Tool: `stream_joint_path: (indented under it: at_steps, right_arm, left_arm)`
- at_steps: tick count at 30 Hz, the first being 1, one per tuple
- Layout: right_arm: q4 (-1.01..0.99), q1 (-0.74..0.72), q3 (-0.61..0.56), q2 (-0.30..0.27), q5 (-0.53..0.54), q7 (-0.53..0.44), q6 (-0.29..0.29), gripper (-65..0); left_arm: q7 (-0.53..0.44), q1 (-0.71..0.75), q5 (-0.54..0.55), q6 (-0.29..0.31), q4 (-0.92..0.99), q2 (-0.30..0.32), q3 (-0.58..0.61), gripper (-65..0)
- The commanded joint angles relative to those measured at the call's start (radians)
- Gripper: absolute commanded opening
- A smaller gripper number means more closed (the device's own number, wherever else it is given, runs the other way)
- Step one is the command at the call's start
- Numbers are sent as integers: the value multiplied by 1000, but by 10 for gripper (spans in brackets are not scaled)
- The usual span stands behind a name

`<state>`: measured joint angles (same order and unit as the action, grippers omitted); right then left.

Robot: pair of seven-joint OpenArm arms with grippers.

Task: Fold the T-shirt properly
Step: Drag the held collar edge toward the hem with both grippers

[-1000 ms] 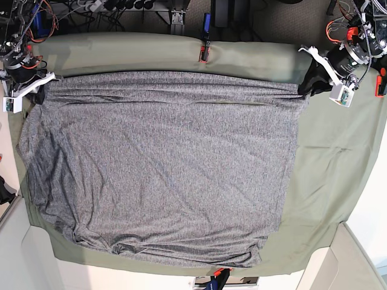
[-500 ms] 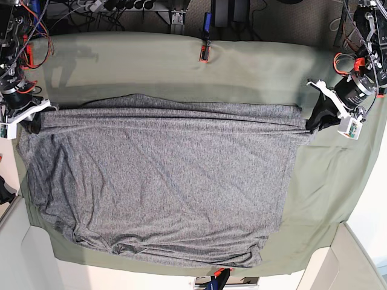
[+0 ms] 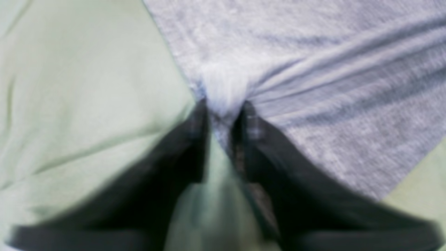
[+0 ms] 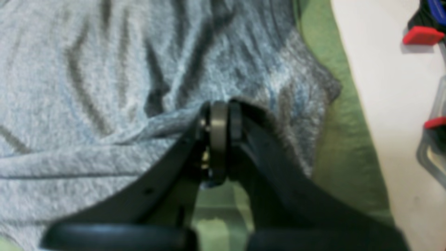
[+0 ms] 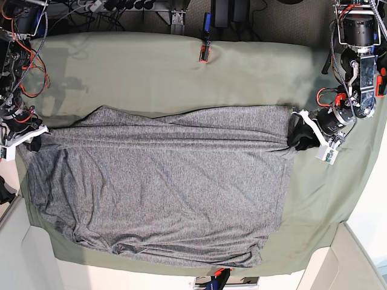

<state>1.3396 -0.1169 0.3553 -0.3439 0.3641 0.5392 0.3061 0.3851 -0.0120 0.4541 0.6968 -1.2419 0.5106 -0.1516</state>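
Note:
The heather-grey T-shirt (image 5: 163,187) lies spread over the olive-green table cloth (image 5: 181,72), its far edge lifted and pulled toward the near side. My left gripper (image 5: 297,136), on the right of the base view, is opening at the fold on the shirt's right edge; the left wrist view shows its fingers (image 3: 244,115) around bunched grey fabric (image 3: 313,69). My right gripper (image 5: 37,141), on the left of the base view, is shut on the far left corner; the right wrist view shows its fingers (image 4: 217,122) closed on the shirt's edge (image 4: 139,87).
A red and black clamp (image 5: 204,53) holds the cloth at the table's far edge. Another clamp (image 5: 216,279) sits at the near edge. Cables and electronics (image 5: 121,7) lie behind the table. White floor or panel (image 4: 383,104) borders the cloth's left side.
Both grippers have pulled the shirt's far edge toward the near side, about a fifth of the table's depth. More green cloth shows behind the shirt. The far edge now sags in the middle.

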Motion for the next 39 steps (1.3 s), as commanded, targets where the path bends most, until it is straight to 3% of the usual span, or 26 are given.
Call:
stream_joint_path:
  at_steps: [1, 3, 9, 11, 17, 27, 29, 31, 32, 36, 39]
  right_arm:
    - [8, -24, 8, -19, 3, -26, -3, -650]
    - [0, -24, 8, -19, 3, -26, -3, -650]
    - [-5, -21, 8, -19, 3, -23, -3, -650]
    - [-5, -18, 8, -19, 9, -23, -2, -650]
    - [-5, -18, 8, -18, 44, -21, 39, -650]
    - [-5, -18, 8, -15, 43, -16, 39, -650]
    - [-5, -18, 8, -9, 43, -11, 39, -650]
    - [-5, -18, 8, -1, 44, -11, 39, -650]
    - [-5, -18, 8, 3, 44, -11, 39, -650]
    - [-4, -18, 8, 18, 44, -11, 39, -650]
    - [3, -19, 21, 17, 44, -3, 39, -650]
  left_arm:
    - [-20, -19, 14, 1, -4, 22, -4, -363]
    - [15, -18, 32, 1, -3, 23, -5, -328]
    - [275, 18, 258, 1, -80, 68, -8, -328]
    - [320, 68, 300, 1, -148, 88, -8, -328]
    - [323, 192, 327, 1, -269, 90, -37, -328]
    - [276, 212, 195, 1, -242, 13, -37, -331]
    - [258, 212, 177, 1, -242, 14, -37, -403]
    - [254, 211, 169, 1, -242, 14, -37, -610]
    - [256, 211, 169, 1, -243, 14, -39, -650]
    - [292, 212, 172, 1, -271, 26, -80, -650]
    - [348, 212, 237, 1, -311, 51, -138, -650]
